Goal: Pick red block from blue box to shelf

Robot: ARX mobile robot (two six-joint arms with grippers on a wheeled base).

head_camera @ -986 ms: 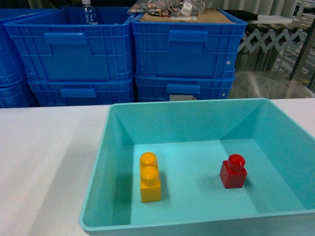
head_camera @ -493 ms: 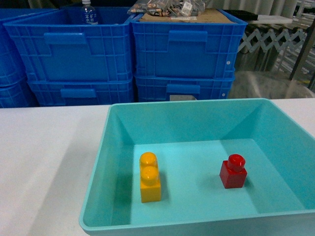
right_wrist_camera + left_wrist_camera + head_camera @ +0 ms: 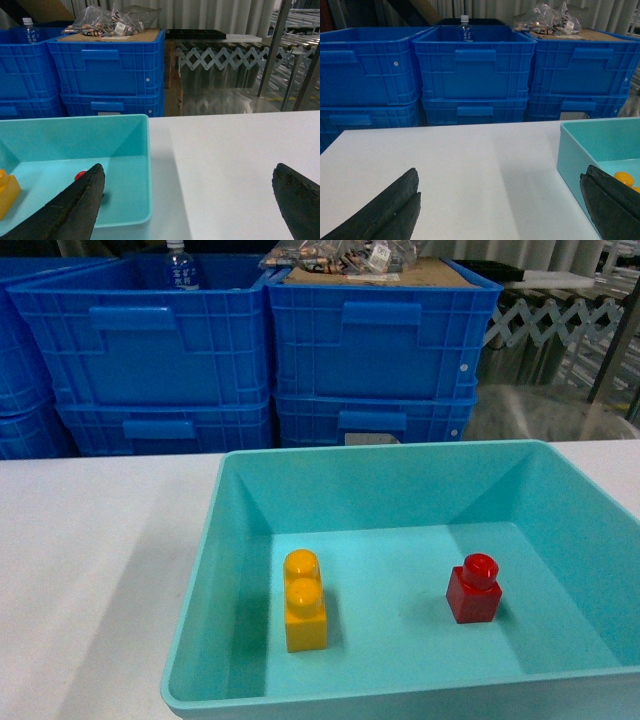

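- Red block (image 3: pixel 474 589): small glossy cube with one round stud on top, standing upright on the floor of the blue box (image 3: pixel 238 502), right of centre, clear of every wall. In the right wrist view only a sliver of its stud (image 3: pixel 80 175) shows past a dark finger.
- Blue box: wide, shallow turquoise tray with sloped walls and rounded rim, resting on the white table (image 3: pixel 95 560). The left wrist view catches its far-left corner (image 3: pixel 580 145); the right wrist view shows its right-hand wall and rim (image 3: pixel 144 165).
- Yellow-orange brick (image 3: pixel 304 600): two studs, upright, on the box floor left of centre, well apart from the red block.
- Left gripper (image 3: pixel 500 210): fingers (image 3: pixel 385 210) spread wide apart, nothing between them, over the bare table to the left of the box.
- Right gripper (image 3: pixel 190 205): fingers (image 3: pixel 70 210) spread wide apart, nothing between them; one finger over the box's right edge, the other over the table.
- Dark blue ribbed crates (image 3: pixel 250 350): stacked behind the table; a capped bottle (image 3: pixel 180 265) stands in one, clear bags on cardboard (image 3: pixel 350 260) top another.
- Shelf: metal uprights (image 3: pixel 287 55) at the far right of the right wrist view; tiers hard to make out.
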